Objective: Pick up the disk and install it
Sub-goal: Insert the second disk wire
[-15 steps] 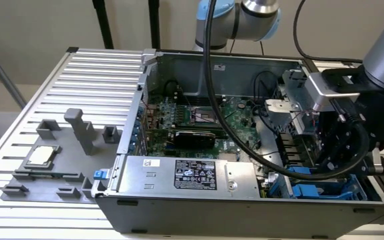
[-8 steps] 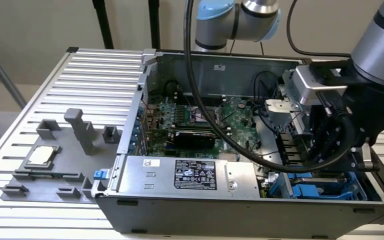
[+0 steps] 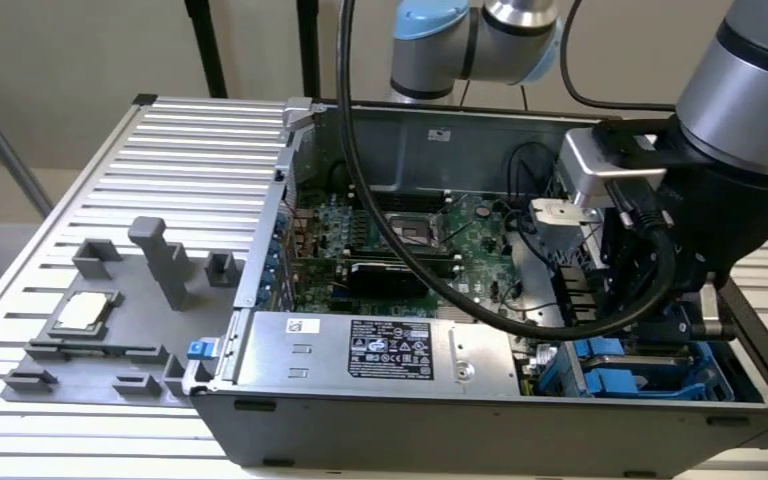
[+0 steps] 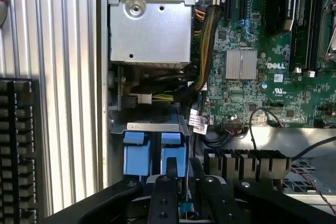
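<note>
The disk stands on edge in the drive bay at the case's front corner, on the exterior view's right. Only its bright blue carrier frame shows; the drive body is hidden. My gripper reaches down into that bay. Its two black fingers are open above the edge of the blue carrier, with a sliver of blue between them. A second blue carrier sits beside it in the bay. In the exterior view the arm's wrist hangs over the bay and covers the fingers.
The open computer case lies on a slatted metal table. A silver power supply with a black label adjoins the bay, and the green motherboard lies behind. A grey fixture on the exterior view's left holds a small square chip. Cables run near the bay.
</note>
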Tool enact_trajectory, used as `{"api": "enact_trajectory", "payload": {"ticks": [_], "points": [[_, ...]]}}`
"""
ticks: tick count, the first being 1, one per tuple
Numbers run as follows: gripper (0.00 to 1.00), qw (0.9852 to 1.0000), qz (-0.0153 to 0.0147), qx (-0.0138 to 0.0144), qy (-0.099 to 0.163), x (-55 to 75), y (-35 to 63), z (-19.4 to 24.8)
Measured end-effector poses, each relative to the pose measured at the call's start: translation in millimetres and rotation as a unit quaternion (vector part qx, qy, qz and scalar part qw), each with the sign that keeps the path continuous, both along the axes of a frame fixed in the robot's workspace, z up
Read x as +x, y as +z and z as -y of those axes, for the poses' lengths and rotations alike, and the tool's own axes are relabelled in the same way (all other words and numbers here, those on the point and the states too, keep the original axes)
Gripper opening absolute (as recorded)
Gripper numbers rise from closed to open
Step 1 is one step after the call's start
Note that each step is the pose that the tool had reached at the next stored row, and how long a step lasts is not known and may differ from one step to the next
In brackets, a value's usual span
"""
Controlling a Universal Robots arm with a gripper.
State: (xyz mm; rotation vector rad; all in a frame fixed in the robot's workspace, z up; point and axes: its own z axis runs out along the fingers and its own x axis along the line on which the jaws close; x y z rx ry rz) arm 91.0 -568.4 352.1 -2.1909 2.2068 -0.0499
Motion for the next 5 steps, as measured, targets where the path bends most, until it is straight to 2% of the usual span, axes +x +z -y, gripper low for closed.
{"api": "enact_trajectory", "payload": {"ticks": [5], "points": [[1.0, 1.0, 0.0, 0.0, 0.0, 0.0, 0.0, -0.1]]}}
